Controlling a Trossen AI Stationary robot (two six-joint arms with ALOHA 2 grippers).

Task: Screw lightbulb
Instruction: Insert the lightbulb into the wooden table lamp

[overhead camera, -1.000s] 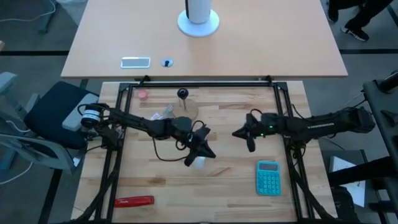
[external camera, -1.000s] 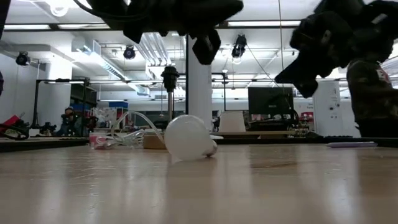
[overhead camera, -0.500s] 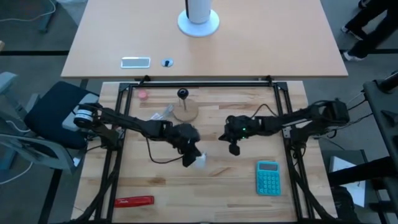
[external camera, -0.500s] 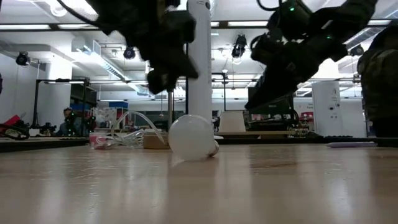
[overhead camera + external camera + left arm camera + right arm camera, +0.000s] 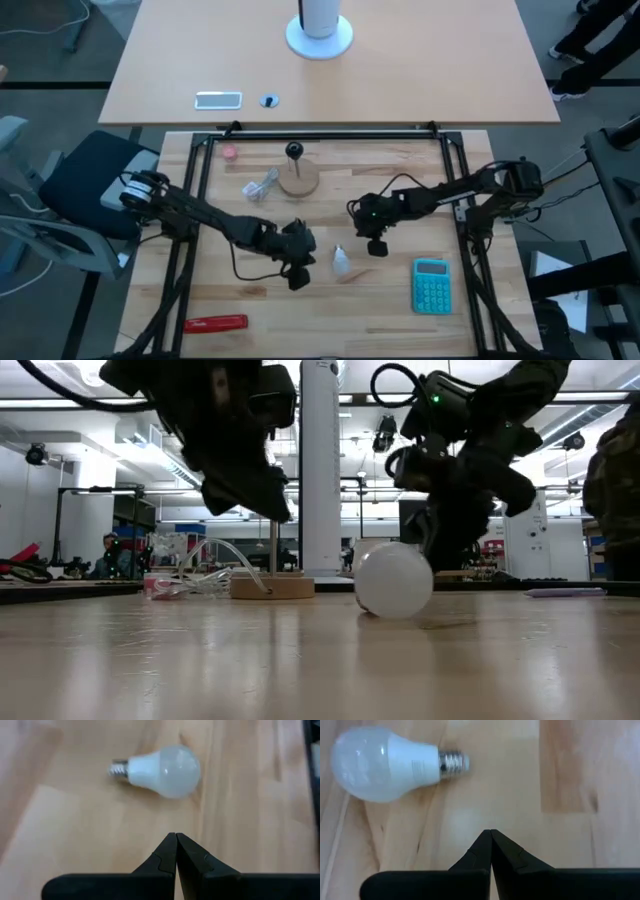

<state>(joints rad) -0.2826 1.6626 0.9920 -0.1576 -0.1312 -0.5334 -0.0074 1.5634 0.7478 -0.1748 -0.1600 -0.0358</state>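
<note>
— While both arms hang low over the wooden worktop (image 5: 250,300), where does the lightbulb (image 5: 340,261) lie?

— On its side on the bare planks near the middle, between the two grippers and touching neither. From the left wrist camera the lightbulb (image 5: 161,769) shows its white globe and its short grey screw base pointing away to one side; the right wrist camera shows it (image 5: 390,763) lying flat as well.

— And the left gripper (image 5: 297,280)?

— Its jaws are pressed fully together and hold nothing. It sits just beside the bulb, on the left arm's side. In the left wrist view the two dark fingers (image 5: 165,857) meet in a point short of the globe.

— The right gripper (image 5: 377,247)?

— Same: jaws closed tight, empty, near the bulb on the other side. In the low view it (image 5: 447,545) hangs right behind the white globe (image 5: 393,580).

— What else is on the worktop?

— A teal calculator (image 5: 432,284) close to the right arm, a red tool (image 5: 215,323) at the near left edge, a round wooden base with a black-topped post (image 5: 297,175) farther back, and a coiled white cable (image 5: 260,184) beside it. A small pink thing (image 5: 229,153) lies at the far left corner.

— Beyond it?

— A second, paler table (image 5: 400,80) carries a large white cylinder on a round base (image 5: 319,30).
</note>
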